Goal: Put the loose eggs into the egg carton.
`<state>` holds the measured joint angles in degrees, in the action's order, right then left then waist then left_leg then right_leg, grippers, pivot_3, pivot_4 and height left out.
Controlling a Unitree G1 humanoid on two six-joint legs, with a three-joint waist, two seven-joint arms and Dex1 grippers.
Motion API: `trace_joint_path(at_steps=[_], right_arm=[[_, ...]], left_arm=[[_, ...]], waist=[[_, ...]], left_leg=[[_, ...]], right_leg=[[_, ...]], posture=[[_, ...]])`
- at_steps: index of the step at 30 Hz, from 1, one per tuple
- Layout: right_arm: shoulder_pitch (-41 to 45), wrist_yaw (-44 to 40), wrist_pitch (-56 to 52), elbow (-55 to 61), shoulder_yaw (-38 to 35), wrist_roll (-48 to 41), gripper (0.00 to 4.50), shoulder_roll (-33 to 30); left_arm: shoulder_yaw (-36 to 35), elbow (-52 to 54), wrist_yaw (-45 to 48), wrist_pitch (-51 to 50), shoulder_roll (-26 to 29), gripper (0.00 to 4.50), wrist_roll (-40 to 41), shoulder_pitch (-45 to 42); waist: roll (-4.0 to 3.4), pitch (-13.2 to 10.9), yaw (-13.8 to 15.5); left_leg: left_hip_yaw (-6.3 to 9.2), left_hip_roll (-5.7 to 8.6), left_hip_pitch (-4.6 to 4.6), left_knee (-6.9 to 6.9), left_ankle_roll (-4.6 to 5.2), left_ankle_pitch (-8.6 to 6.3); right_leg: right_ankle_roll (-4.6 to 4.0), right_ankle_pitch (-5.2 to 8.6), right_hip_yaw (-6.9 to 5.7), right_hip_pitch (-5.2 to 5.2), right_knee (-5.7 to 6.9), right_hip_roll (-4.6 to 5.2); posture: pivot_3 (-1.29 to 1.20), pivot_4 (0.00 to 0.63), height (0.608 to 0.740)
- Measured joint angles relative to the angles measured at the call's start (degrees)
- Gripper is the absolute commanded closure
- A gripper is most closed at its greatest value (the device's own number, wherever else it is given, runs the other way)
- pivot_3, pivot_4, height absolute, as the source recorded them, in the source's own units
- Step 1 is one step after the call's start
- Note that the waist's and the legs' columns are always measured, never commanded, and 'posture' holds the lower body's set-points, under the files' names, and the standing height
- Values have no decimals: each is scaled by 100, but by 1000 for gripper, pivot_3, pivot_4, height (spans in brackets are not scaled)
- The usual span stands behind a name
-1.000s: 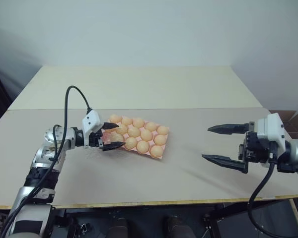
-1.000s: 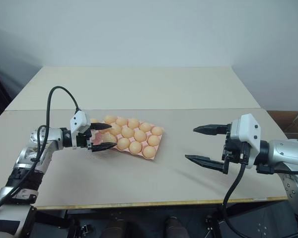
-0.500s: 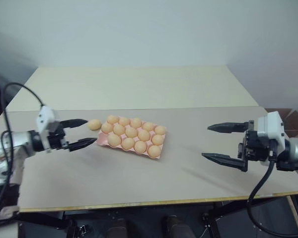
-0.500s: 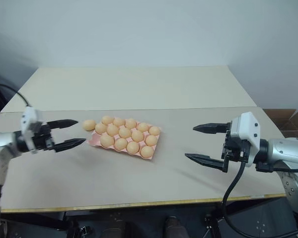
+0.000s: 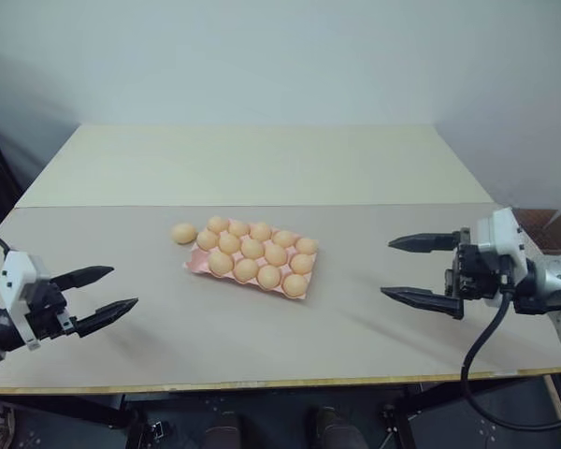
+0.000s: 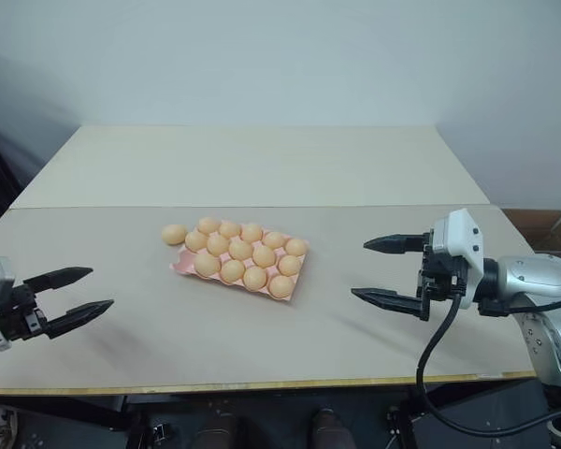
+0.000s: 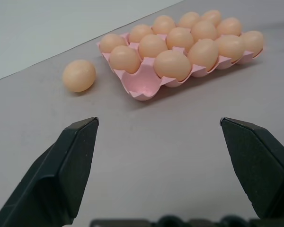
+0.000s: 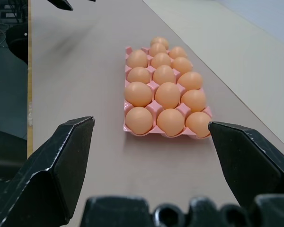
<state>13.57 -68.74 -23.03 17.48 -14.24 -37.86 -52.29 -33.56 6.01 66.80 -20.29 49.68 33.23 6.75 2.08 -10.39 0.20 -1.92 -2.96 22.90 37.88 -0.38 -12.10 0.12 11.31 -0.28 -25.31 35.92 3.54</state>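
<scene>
The pink egg carton (image 5: 299, 290) lies mid-table with tan-orange eggs in nearly all its cups; one near-left corner cup (image 7: 144, 88) shows bare in the left wrist view. One loose egg (image 5: 183, 233) rests on the table just off the carton's far-left corner, also the loose egg (image 7: 79, 75). My left gripper (image 5: 101, 293) hovers open and bare at the table's near-left, well away from the carton. At the right my right gripper (image 5: 421, 271) hangs open, pointing left toward the carton (image 8: 128, 126), nothing between its fingers.
The table is two joined boards, a paler one (image 5: 252, 164) at the back. A cardboard box (image 5: 553, 227) stands off the right edge. The front edge (image 5: 262, 382) runs just below both grippers.
My left gripper has drawn back from the carton's left end toward the near-left of the table, staying open. The loose egg it covered now lies exposed beside the carton. The right gripper kept still.
</scene>
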Motion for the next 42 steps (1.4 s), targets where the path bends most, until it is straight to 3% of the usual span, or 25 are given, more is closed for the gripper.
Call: trace_joint_path(at_steps=[6, 13, 21, 29, 35, 38, 42], right_arm=[[166, -6, 4, -21, 20, 35, 0, 0], [239, 20, 5, 1, 137, 58, 0, 97], [206, 135, 5, 148, 138, 57, 0, 124], [41, 303, -13, 452, -13, 26, 0, 124], [-85, 418, -41, 573, -50, -73, 0, 123], [-117, 473, -65, 613, -67, -99, 0, 123], [-131, 515, -69, 680, -85, -141, 0, 121]], left_arm=[[59, 50, -235, -115, 0, 23, 62, -297], [1016, -779, -973, 106, -281, 23, -509, -1893], [2265, -3575, -1798, 1038, -929, 23, -1841, -4160], [2735, -5932, -1659, 2064, -1215, 23, -2496, -5441], [2927, -6910, -1727, 2329, -1380, 23, -2864, -5899], [2997, -7220, -1742, 2337, -1449, 653, -2984, -5999], [2999, -7383, -1846, 2337, -1484, 1963, -3084, -6085]], waist=[[0, 0, 32], [3, 2, 59], [10, 4, 34], [12, 4, 45], [14, 4, 37], [15, 3, 39], [15, 3, 40]], left_leg=[[0, 0, -3, 0, 0, 0], [-2, 6, 1, 0, 1, 1], [-1, 11, 9, 0, 2, 1], [0, 12, 15, 2, 2, 0], [0, 12, 18, 2, 2, 0], [0, 12, 18, 2, 2, 1], [0, 12, 18, 3, 2, 1]], right_leg=[[0, 0, -1, 0, 4, -3], [16, -10, 2, 7, 0, -2], [40, -27, 3, 6, -6, -6], [44, -29, 0, 6, -5, -6], [46, -30, 0, 4, -5, -6], [46, -30, -1, 4, -5, -6], [46, -30, -1, 4, -4, -6]], posture=[[0, 150, 740], [0, 150, 740], [0, 150, 740], [0, 150, 740], [0, 150, 740], [0, 150, 740], [0, 150, 740]])
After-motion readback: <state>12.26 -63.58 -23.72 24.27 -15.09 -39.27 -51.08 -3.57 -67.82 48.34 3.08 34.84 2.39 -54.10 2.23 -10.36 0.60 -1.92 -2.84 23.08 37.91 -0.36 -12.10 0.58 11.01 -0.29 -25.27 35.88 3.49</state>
